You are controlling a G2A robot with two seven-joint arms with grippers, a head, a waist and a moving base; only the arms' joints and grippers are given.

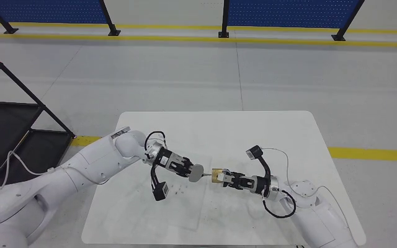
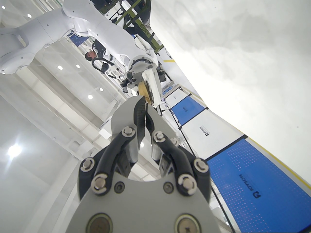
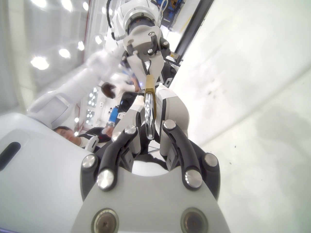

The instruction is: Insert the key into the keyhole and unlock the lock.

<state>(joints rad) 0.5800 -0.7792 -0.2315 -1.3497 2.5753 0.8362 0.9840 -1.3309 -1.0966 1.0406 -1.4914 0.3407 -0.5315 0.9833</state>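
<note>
Squeezed tight in the right gripper [image 1: 224, 178]: the lock [image 1: 216, 175]. Gold body pointing away from that wrist, shiny loop [image 3: 148, 115] back between the fingers. Held up off the white table [image 1: 279, 136], not resting on it.

Pinched shut in the left gripper [image 2: 145, 109]: the key [image 3: 147, 71]. Thin and dark, mostly hidden by the finger pads [image 2: 139, 115]. Sitting right at the gold end of the lock, on the side away from the loop. Touching the lock or a tiny bit apart? Cannot tell.

Long line of the lock: lying about flat over the table, running straight from one gripper to the other. Key lined up along that same line, pointing at the lock's end face. One gripper at each end of the lock, both very close.

Only hole to fill: the keyhole, hidden behind the finger tips. No way to say if the key tip is inside.

Next, as a guess: push the key straight along the lock's long line from the left side, then twist. Best with the lock gripped steady. With any tilt, likely a bump beside the hole, or a slip of the key in the pads.
</note>
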